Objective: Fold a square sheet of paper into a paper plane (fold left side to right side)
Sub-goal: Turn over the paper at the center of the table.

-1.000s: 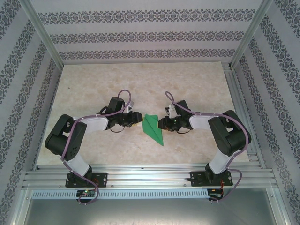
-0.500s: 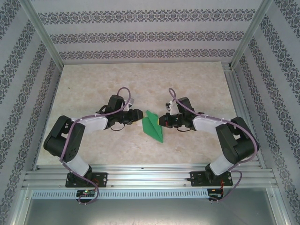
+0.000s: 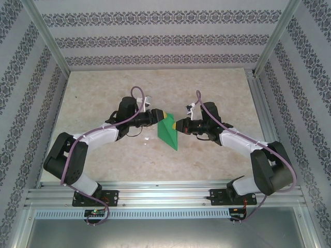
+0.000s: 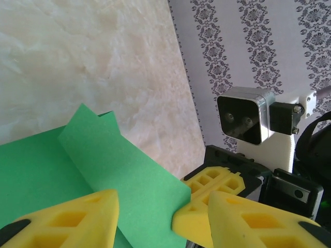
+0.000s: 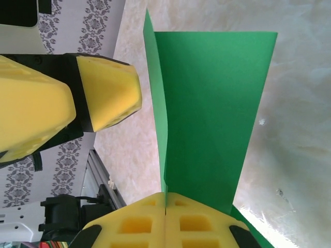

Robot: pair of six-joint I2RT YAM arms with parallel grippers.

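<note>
Flat a second ago, the paper plane (image 3: 168, 132) now stands raised over the middle of the table (image 3: 103, 93), our right gripper (image 3: 177, 125) clenched on its 3 o'clock edge. Our left gripper (image 3: 159, 114), at its 10 o'clock, spreads wider, released; we judge a regrip for the next fold.

We find bright, even, diffuse lighting, faint soft shadows and small glints on the table (image 3: 217, 88), and the nearest fingertips (image 4: 67, 222) slightly soft-focused.
</note>
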